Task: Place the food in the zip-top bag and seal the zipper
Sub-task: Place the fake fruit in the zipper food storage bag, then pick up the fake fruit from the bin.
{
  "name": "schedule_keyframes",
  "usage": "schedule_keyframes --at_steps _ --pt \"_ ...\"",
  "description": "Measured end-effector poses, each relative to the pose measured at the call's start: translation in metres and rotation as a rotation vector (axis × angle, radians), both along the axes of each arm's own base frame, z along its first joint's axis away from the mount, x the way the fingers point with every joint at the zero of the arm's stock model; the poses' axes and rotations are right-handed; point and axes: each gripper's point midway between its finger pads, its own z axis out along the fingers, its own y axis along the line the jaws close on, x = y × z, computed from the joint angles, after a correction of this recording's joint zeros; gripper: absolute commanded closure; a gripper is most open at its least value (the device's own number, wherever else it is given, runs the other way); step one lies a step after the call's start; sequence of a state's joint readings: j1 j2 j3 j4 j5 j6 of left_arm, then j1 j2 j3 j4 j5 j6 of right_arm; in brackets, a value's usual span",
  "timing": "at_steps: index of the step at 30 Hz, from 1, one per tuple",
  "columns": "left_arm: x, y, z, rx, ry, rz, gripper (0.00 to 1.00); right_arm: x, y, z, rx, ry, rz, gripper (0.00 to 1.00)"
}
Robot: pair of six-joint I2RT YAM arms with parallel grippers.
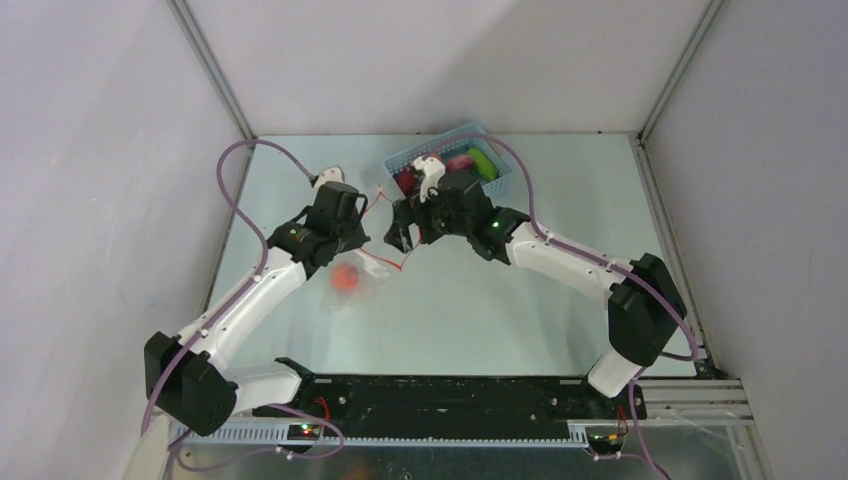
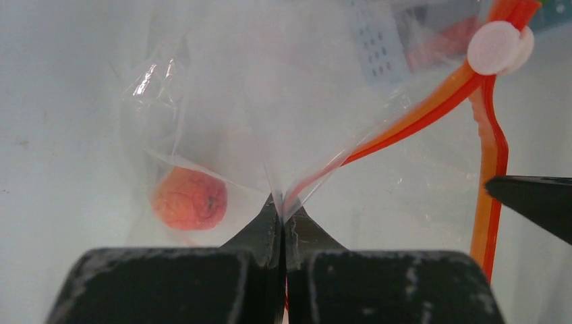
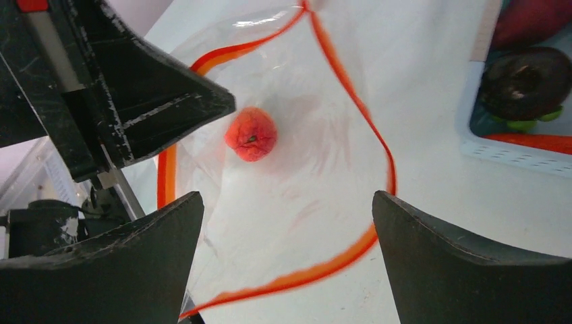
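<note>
One food piece (image 3: 250, 134) blurs through the zip-top bag (image 3: 303, 196) — basket (image 1: 452, 135) half hidden

A robotics lab test cell: plain white panel walls (image 1: 90, 180) in aluminium framing (image 1: 212, 70) box in a pale desk (image 1: 480, 320), with a left arm (image 1: 245, 300) and a right arm (image 1: 570, 258) bolted to a black rail (image 1: 450, 395) at its near edge.

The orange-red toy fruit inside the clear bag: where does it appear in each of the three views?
Top external: orange-red fruit left of centre, slightly below the middle.
Left wrist: orange-red fruit lower left.
Right wrist: orange-red fruit upper centre.
Shared landmark: the red-orange zipper.
</note>
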State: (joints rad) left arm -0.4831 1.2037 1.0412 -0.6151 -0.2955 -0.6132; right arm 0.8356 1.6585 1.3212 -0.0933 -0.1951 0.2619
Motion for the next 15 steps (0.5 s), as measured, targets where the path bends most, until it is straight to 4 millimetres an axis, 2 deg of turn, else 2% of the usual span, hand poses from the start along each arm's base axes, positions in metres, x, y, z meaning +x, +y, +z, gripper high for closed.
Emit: schedule_keyframes --at_steps 4,9,12,15 --pt "0.004 0.019 0.001 0.027 -0.011 0.084 1.0 0.021 -0.017 0.01 0.037 0.008 -0.056 0.01" --pt "0.0 0.047 0.003 0.042 -0.037 0.186 1.0 0.063 -0.044 0.025 0.097 0.001 -0.172 0.01" --pt "-0.003 0.055 0.002 0.04 -0.045 0.213 1.0 0.097 -0.053 0.037 0.113 -0.019 -0.247 0.01" --pt "-0.005 0.058 0.002 0.039 -0.046 0.221 1.0 0.135 -0.048 0.046 0.111 -0.037 -0.305 0.01"
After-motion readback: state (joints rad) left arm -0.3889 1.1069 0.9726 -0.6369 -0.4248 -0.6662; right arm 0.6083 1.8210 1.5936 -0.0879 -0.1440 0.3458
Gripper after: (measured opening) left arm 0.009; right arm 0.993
